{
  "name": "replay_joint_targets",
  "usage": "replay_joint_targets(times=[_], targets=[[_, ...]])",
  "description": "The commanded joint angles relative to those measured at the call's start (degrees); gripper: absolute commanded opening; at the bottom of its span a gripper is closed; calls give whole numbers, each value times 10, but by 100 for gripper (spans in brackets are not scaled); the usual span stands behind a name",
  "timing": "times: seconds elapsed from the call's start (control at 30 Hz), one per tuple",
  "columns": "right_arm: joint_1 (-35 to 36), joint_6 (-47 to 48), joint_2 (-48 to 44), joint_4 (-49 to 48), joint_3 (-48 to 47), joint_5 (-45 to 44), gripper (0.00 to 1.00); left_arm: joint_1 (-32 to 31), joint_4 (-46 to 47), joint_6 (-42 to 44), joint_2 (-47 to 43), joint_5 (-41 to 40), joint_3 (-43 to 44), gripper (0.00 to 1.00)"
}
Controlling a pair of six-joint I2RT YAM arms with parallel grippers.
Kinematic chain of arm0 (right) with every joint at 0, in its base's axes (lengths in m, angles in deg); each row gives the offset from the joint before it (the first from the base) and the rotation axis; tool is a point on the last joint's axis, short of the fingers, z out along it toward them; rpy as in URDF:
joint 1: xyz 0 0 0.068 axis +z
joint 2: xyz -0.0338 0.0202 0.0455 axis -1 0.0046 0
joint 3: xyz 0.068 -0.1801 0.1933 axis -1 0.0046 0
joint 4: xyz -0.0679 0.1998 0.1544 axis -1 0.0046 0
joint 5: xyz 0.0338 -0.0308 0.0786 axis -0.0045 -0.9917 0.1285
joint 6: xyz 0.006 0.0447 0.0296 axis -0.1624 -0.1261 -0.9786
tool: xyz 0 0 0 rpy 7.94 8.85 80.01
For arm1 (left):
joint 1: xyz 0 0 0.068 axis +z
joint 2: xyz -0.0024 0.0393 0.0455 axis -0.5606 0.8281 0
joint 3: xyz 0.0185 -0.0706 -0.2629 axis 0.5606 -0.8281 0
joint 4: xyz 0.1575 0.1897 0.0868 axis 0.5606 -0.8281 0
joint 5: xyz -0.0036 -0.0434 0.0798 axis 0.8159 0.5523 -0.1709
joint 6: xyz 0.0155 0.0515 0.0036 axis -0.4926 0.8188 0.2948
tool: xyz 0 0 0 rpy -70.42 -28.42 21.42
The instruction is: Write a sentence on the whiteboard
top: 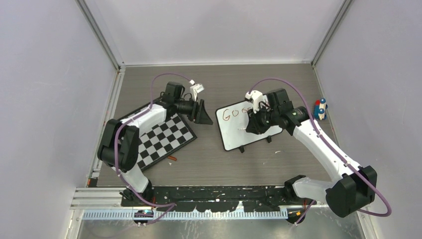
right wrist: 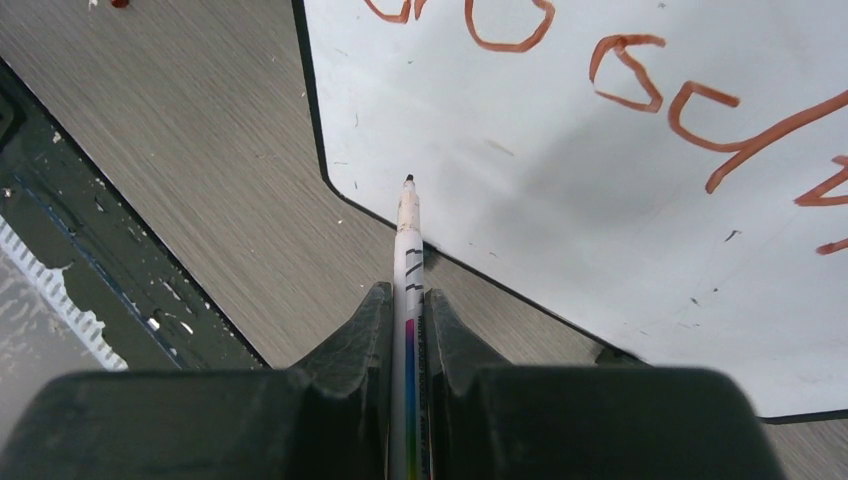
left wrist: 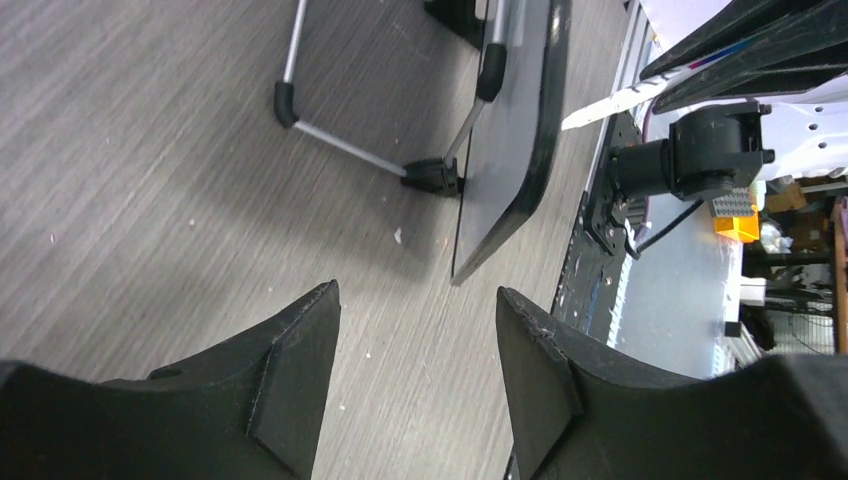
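Note:
The whiteboard [top: 235, 133] stands tilted on its feet at mid-table; its face fills the right wrist view [right wrist: 600, 190], and the left wrist view shows its dark back edge [left wrist: 520, 140]. Red-brown letters of the sentence [top: 233, 113] run along its top, "Goo" visible in the top view, more letters in the right wrist view [right wrist: 620, 75]. My right gripper [top: 255, 124] is shut on a white marker [right wrist: 408, 250], whose tip sits over the board's lower left corner. My left gripper [top: 203, 113] is open and empty, left of the board.
A black-and-white checkerboard [top: 164, 139] lies under the left arm. A small red bit [top: 172, 159] lies near its front edge. A blue, white and red object [top: 321, 108] stands at the right wall. A wire stand [left wrist: 330, 130] props the board's back.

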Motion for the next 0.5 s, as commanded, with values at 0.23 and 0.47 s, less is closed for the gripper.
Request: replay_joint_targets(times=[0.23,0.47], targets=[[16,-20,-2,-71,1,-35,0,-31,94,-18,16,-10,36,60],[44,-35,-7,-111,20,-85,0,-50,85,-24,37,-7,65,57]])
